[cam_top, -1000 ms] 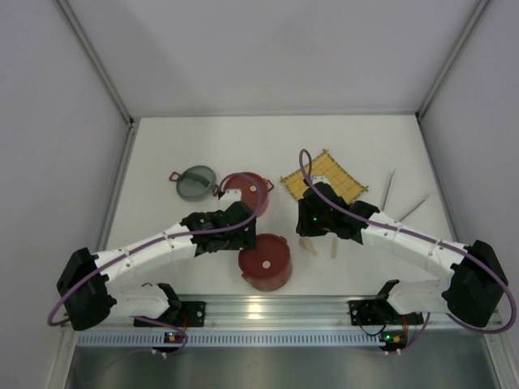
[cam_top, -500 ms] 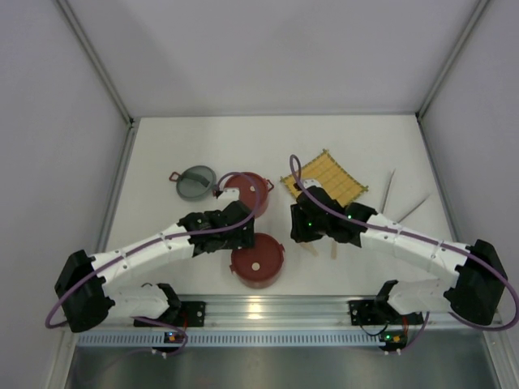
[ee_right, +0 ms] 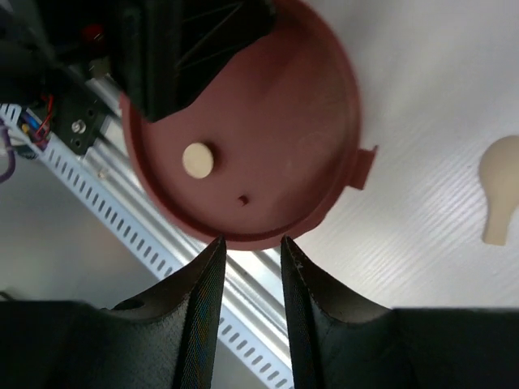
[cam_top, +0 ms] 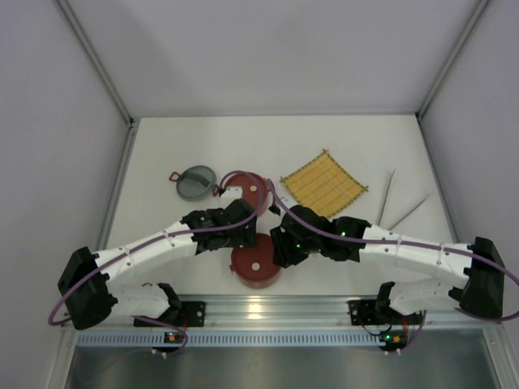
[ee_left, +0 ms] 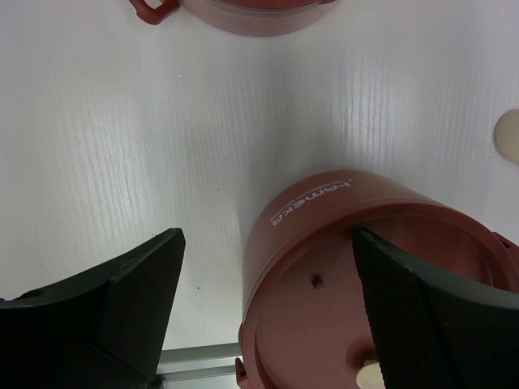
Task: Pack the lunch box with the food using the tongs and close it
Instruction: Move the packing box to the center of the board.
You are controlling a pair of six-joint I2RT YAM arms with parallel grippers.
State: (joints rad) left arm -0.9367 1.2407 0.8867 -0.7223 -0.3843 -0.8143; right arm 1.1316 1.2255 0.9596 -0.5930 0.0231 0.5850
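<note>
The lunch box shows as three parts. A maroon lidded tier (cam_top: 255,271) with a pale centre dot (ee_right: 198,160) sits near the front rail. My left gripper (ee_left: 268,237) is open wide around this tier (ee_left: 324,308): one finger lies over the lid, the other stands clear to its left. My right gripper (ee_right: 249,241) is open by a narrow gap, its tips at the lid's (ee_right: 259,138) near rim with nothing between them. A second maroon tier (cam_top: 258,193) and a grey-lined bowl (cam_top: 195,181) stand behind. The tongs (cam_top: 388,194) lie at the right. The food is out of view.
A yellow woven mat (cam_top: 323,182) lies behind my right arm. A beige spoon (ee_right: 499,198) rests on the table just right of the lidded tier. The slotted metal rail (cam_top: 259,308) runs along the near edge, close under both grippers.
My right arm has swung left from the mat's front corner to the lidded tier, now covering the spoon and stick in the top view. The tier has shifted slightly left. My left arm has barely moved.
</note>
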